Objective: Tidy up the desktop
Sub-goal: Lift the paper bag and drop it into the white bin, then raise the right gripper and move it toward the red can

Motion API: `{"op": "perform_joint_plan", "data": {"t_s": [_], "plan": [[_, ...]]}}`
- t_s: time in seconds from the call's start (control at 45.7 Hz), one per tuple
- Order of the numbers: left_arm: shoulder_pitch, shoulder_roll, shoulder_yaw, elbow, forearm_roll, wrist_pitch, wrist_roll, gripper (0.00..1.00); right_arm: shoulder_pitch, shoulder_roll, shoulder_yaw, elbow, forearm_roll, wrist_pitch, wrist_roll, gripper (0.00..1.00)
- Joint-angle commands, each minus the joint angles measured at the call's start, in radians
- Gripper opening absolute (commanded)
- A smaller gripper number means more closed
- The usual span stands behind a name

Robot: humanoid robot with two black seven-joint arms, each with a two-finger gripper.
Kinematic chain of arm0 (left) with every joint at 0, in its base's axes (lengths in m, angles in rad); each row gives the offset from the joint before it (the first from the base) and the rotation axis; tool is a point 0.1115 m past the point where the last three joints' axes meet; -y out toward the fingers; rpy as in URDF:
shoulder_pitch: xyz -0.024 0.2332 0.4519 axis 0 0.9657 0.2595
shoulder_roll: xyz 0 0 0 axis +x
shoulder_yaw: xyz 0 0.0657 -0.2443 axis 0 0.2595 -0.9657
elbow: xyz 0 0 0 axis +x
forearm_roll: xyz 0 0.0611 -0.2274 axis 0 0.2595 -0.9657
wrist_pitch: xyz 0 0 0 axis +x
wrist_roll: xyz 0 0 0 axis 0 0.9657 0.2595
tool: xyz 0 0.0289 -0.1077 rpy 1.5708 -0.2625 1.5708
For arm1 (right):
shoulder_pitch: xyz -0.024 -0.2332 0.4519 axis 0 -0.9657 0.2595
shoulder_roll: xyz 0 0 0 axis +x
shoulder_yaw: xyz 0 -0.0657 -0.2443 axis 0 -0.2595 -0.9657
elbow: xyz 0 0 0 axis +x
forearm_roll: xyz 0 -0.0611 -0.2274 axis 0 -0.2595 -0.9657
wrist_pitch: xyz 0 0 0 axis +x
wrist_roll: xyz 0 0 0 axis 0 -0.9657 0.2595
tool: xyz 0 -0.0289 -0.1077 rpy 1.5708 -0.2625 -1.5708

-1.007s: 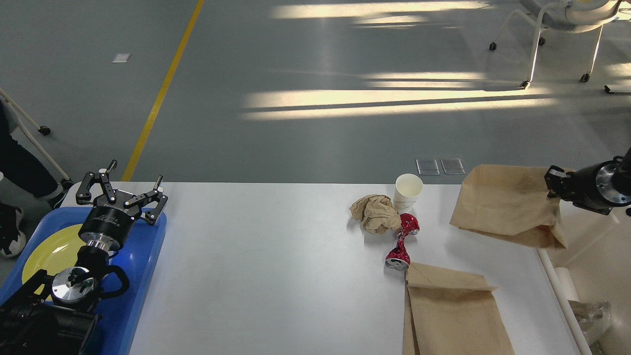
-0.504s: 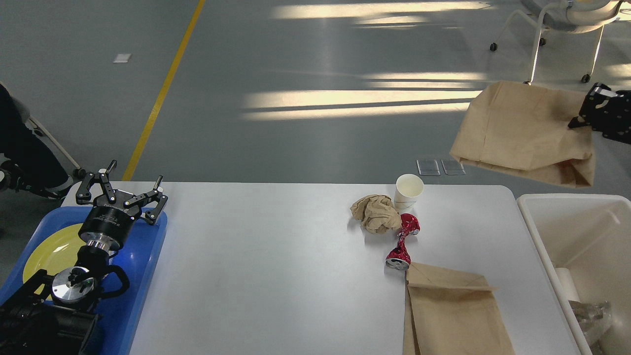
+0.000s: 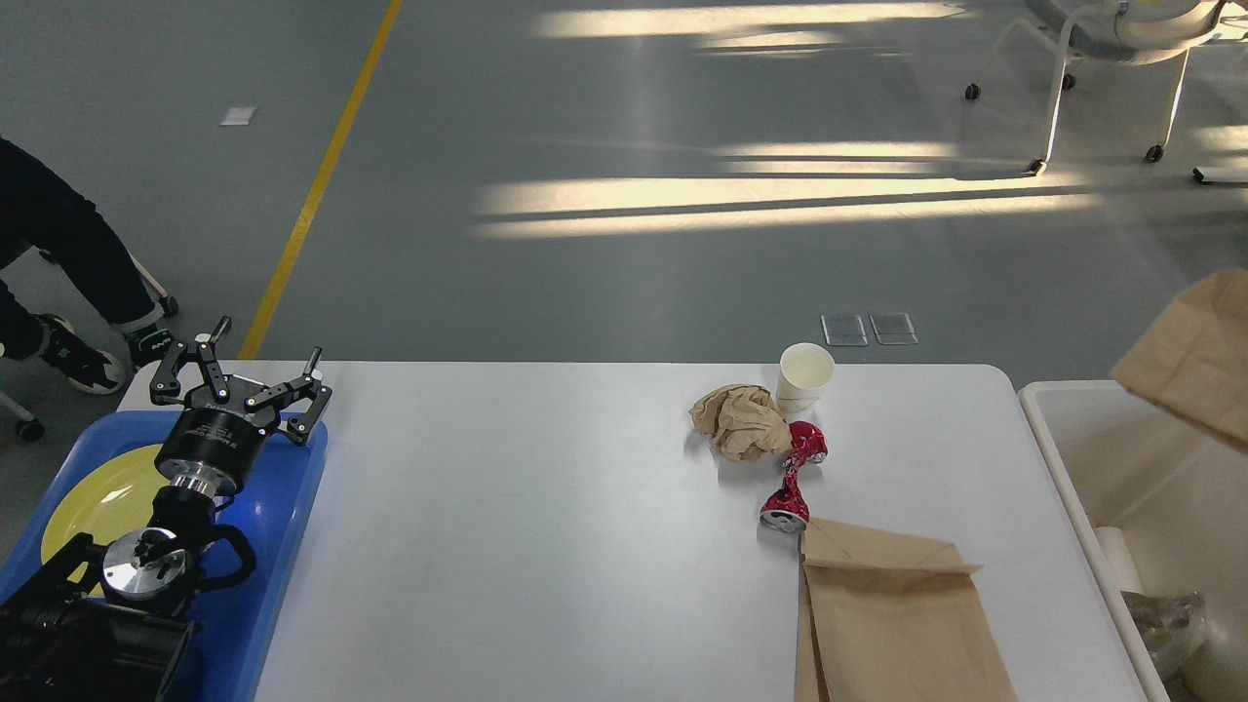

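Grey floor behind, sun stripes across it, a yellow line (image 3: 317, 185) at left, chair legs (image 3: 1058, 93) top right; white worktop (image 3: 507, 526) fills the lower middle of the view, its near edge cut off by the frame; left tool (image 3: 241, 375) hovers over the worktop's far-left corner above a blue tray (image 3: 283, 546), fingers spread wide, holding nothing; a yellow plate (image 3: 102, 492) sits in the tray, partly hidden by the arm; right tool is out of view; a brown paper bag (image 3: 1194, 356) hangs in the air at the right edge, above a white bin (image 3: 1077, 487) that stands just beside the worktop's right end; what holds the bag is out of frame; on the worktop, right of centre: a white paper cup (image 3: 805, 378) upright near the far edge, a crumpled brown paper ball (image 3: 737, 421) touching it on its left, a crushed red can (image 3: 795, 478) lying just in front of both; a second flat paper bag (image 3: 892, 619) lies near the front edge, its top flap touching the can's near end; a person's leg and shoe (image 3: 58, 283) show at far left on the floor.
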Motion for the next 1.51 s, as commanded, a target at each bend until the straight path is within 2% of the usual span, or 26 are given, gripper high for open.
{"op": "perform_joint_plan", "data": {"t_s": [0.0,0.066,0.088,0.219,0.482,0.679,0.81,0.876,1.007,1.117,1.27,1.358,1.489], "plan": [[0.0,0.0,0.0,0.0,0.0,0.0,0.0,0.96,-0.15,0.01,0.001,-0.027,0.046,-0.082,0.002,0.15],[0.0,0.0,0.0,0.0,0.0,0.001,-0.001,0.96,-0.204,0.016,0.007,-0.033,0.049,-0.129,0.002,0.88],[0.0,0.0,0.0,0.0,0.0,0.0,0.0,0.96,-0.222,0.021,0.009,-0.033,0.049,-0.152,0.002,1.0],[0.0,0.0,0.0,0.0,0.0,0.0,0.0,0.96,-0.321,0.079,0.015,-0.032,0.049,-0.24,0.002,1.0],[0.0,0.0,0.0,0.0,0.0,0.0,0.0,0.96,-0.345,0.136,0.012,-0.029,0.049,-0.254,0.002,1.0],[0.0,0.0,0.0,0.0,0.0,0.0,0.0,0.96,-0.122,0.205,-0.005,-0.004,0.053,-0.238,0.0,1.0],[0.0,0.0,0.0,0.0,0.0,0.0,0.0,0.96,0.021,0.315,-0.098,0.011,0.06,-0.203,-0.003,1.0],[0.0,0.0,0.0,0.0,0.0,0.0,0.0,0.96,0.116,0.372,-0.184,0.053,0.073,-0.154,-0.004,1.0],[0.0,0.0,0.0,0.0,0.0,0.0,0.0,0.96,0.326,0.466,-0.319,0.148,0.127,0.016,-0.003,1.0],[0.0,0.0,0.0,0.0,0.0,0.001,0.0,0.96,0.414,0.565,-0.344,0.198,0.172,0.211,-0.003,1.0],[0.0,0.0,0.0,0.0,0.0,0.0,0.0,0.96,0.518,0.679,-0.338,0.272,0.179,0.409,-0.003,1.0],[0.0,0.0,0.0,0.0,0.0,0.0,0.0,0.96,0.598,0.7,-0.336,0.343,0.179,0.475,-0.003,1.0],[0.0,0.0,0.0,0.0,0.0,0.0,0.0,0.96,0.753,0.688,-0.336,0.496,0.179,0.521,-0.003,1.0]]}}
